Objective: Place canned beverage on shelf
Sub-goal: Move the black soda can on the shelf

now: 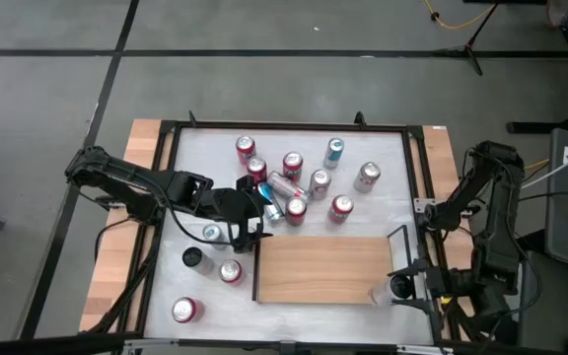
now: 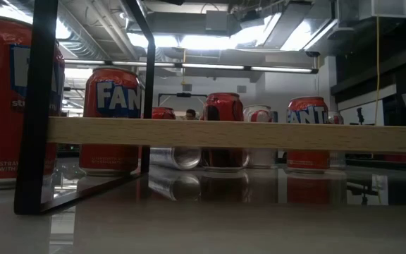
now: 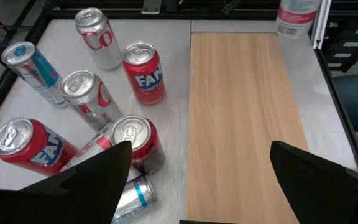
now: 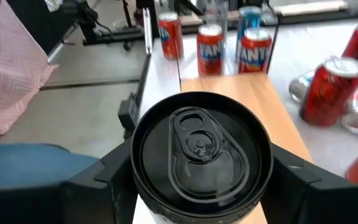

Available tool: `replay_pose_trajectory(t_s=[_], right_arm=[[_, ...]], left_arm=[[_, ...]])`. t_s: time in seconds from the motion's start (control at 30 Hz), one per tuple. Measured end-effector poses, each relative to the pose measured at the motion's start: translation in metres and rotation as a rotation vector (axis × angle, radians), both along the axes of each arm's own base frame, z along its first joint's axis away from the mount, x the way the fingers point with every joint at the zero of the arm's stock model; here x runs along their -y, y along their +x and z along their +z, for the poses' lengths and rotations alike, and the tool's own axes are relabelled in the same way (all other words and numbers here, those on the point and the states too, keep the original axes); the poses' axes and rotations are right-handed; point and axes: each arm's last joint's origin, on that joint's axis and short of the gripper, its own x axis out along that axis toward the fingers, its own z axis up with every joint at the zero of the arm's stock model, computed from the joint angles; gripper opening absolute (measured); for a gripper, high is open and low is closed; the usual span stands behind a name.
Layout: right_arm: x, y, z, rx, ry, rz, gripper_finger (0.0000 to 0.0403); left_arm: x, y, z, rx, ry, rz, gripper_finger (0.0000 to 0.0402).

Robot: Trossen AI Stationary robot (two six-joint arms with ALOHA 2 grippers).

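My right claw (image 4: 201,180) is closed around a can with a black lid (image 4: 199,151), its two fingers pressed against the can's sides, and it hangs above the corner of the shelf (image 1: 323,268) by the black end rail. From overhead the can (image 1: 399,287) sits right at that corner, but its base is still up in the air, not resting on the board. I judge this to be the placing step: can in hand, not yet let go. Next I need it upright and fully over the wood, set down flat, then my fingers spread and drawn away without tipping it. My left claw (image 3: 194,186) hangs wide open and empty at the shelf's other end, over the loose cans (image 3: 143,72) on the counter (image 1: 392,168) beside the board; one lies on its side just under it.
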Motion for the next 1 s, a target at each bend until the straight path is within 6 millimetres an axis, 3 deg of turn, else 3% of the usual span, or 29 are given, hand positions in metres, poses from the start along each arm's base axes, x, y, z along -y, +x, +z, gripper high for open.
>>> replay_pose_trajectory(t_s=[0.33, 0.73, 1.0], right_arm=[[0.004, -0.002, -0.006, -0.067, -0.011, -0.007, 0.0242], [-0.01, 0.001, -0.029, -0.121, -0.14, 0.002, 0.0242], [-0.011, 0.001, -0.031, -0.136, -0.145, 0.009, 0.0243]], left_arm=[[0.0, 0.0, 0.0, 0.0, -0.001, 0.001, 0.0374], [0.0, 0.0, 0.0, 0.0, -0.001, 0.001, 0.0374], [0.0, 0.0, 0.0, 0.0, -0.001, 0.0, 0.0374]])
